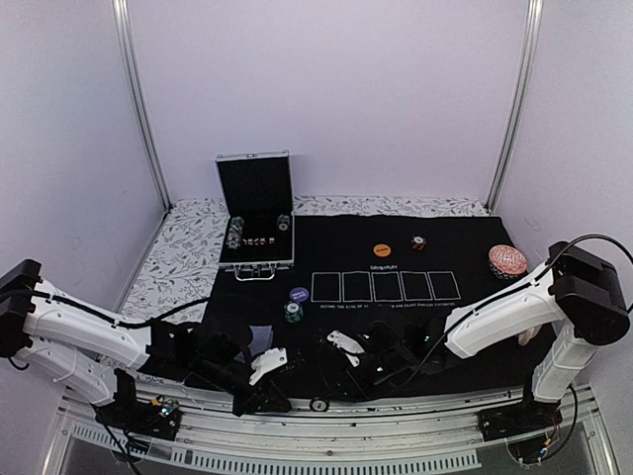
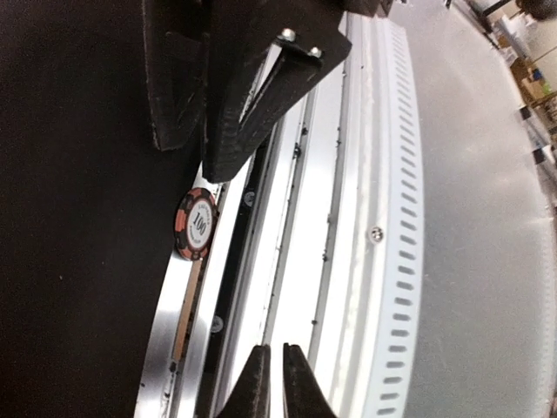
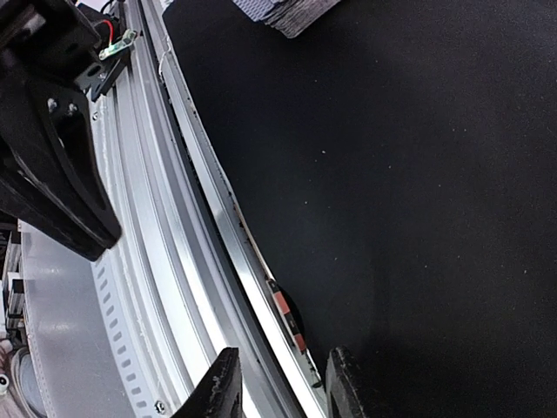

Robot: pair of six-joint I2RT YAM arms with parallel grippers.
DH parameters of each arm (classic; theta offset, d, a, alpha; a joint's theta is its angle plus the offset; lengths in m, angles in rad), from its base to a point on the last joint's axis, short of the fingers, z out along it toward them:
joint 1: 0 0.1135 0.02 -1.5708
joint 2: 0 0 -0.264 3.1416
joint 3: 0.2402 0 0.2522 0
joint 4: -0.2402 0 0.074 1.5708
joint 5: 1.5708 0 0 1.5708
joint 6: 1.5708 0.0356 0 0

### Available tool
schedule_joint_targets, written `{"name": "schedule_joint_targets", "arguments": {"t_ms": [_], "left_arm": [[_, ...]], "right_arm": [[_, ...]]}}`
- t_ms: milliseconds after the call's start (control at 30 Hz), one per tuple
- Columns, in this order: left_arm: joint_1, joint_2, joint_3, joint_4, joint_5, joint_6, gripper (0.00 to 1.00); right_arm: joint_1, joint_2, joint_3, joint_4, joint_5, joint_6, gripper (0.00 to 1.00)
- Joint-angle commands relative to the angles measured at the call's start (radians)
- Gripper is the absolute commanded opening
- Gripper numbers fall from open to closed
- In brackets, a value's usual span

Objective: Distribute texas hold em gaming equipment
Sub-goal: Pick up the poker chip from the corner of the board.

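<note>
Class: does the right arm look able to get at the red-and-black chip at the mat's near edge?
Probably yes. The chip lies just ahead of the right gripper, whose fingers stand apart with nothing between; the metal rail beside it may hamper a grip.

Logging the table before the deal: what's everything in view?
case: one, silver, open, back left, chips inside
mat: one, black, centre
cloth: one, floral, under the mat
orange chip: one, orange, mid-mat
red-black chips: two, red-black, mid-mat and near rail
blue chip: one, blue, left of the white rectangles
green chip: one, green, beside the blue
patterned disc: one, red-white, mat's right
cards: one stack, grey-blue, on the mat
left arm: one, white, jaws slightly open, empty
right arm: one, white, jaws open by rail chip
</note>
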Motion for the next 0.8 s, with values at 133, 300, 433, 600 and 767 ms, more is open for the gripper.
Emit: {"name": "schedule_joint_targets", "arguments": {"t_ms": [133,300,433,600,767], "left_arm": [[-0.076,0.1,-0.004,0.133,-0.19,0.155,0.06],[-0.063,0.105,-0.022,0.164,-0.167,0.151,0.06],[-0.047,0.151,-0.011,0.166,-0.134,0.143,0.06],[-0.011,0.155,-0.02,0.178,-0.101,0.129,0.06],[-0.004,0.164,-0.022,0.185,-0.085,0.129,0.06]], "right_arm": [[-0.016,0.092,0.018,0.064,-0.076,-0.074,0.32],[-0.016,0.121,0.052,0.063,-0.076,-0.091,0.31],[-0.016,0.131,0.052,0.061,-0.096,-0.097,0.29],[-0.009,0.144,0.045,0.062,-0.139,-0.093,0.27],[0.009,0.141,0.052,0.057,-0.148,-0.093,0.26]]}}
